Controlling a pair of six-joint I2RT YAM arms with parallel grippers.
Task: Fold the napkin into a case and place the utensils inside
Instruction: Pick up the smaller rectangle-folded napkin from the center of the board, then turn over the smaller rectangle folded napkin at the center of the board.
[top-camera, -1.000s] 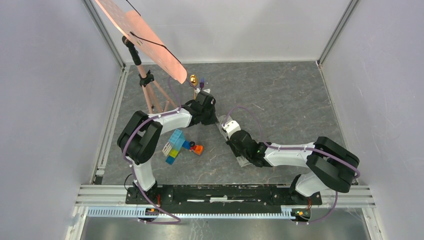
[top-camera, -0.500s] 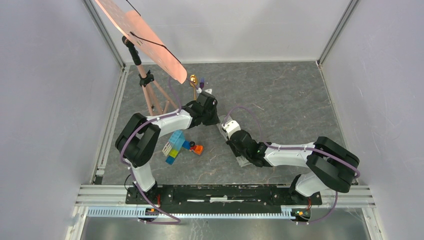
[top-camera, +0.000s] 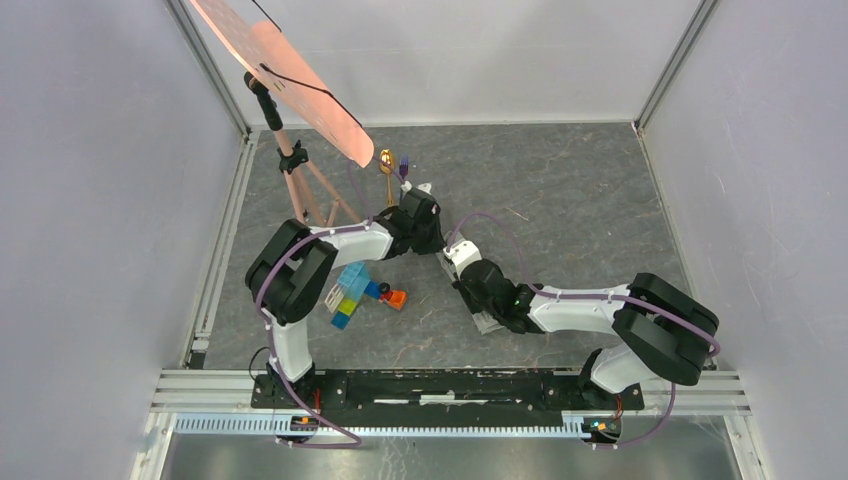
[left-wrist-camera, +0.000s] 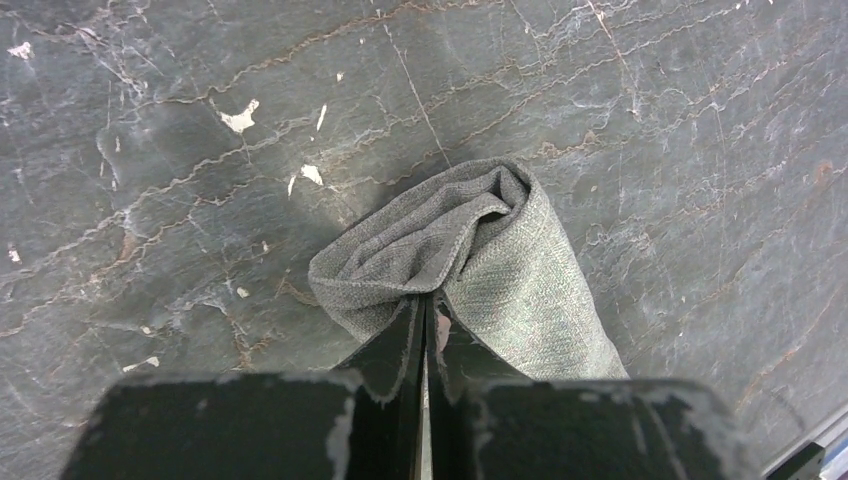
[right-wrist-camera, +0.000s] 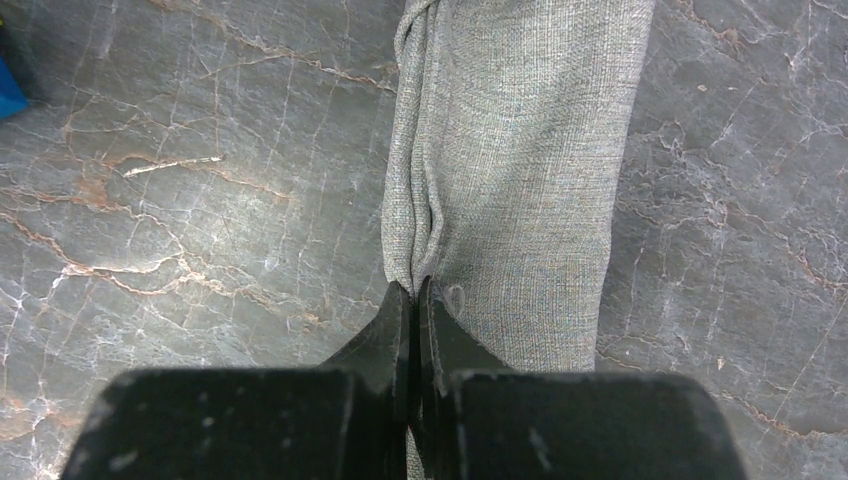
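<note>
Swinging rightward over the last second: left arm (top-camera: 345, 240), elbow and wrist both shifted toward the right arm (top-camera: 575, 302), which has held its place

Top view
- napkin (top-camera: 486, 322) mostly hidden under both wrists; a pale near end shows beside the right forearm
- gold spoon (top-camera: 386, 160) and purple fork (top-camera: 403, 167) lie side by side on the counter (top-camera: 560, 190) at the far side, just beyond the left wrist, unmoved from a second ago
- toy blocks (top-camera: 352, 288) near the left arm, also unmoved
- reading: the shift tugs the far end of the cloth sideways, probably squaring it or loosening its mouth; both utensils are outside, so loading has not begun

Left wrist view
- left pincer (left-wrist-camera: 425, 315) tips pressed together, clamped on gathered cloth at the strip's end
- beyond the tips the end humps into a loose rounded fold with layered edges showing, not flat
- bare marbled surface around it; no utensil in this view

Right wrist view
- right pincer (right-wrist-camera: 413, 300) tips together, pinching the stacked left edge of the napkin
- here the cloth is a narrow flat strip running straight away from the camera, layers visible along that edge
- likely acting as the anchor while the left end is worked
</note>
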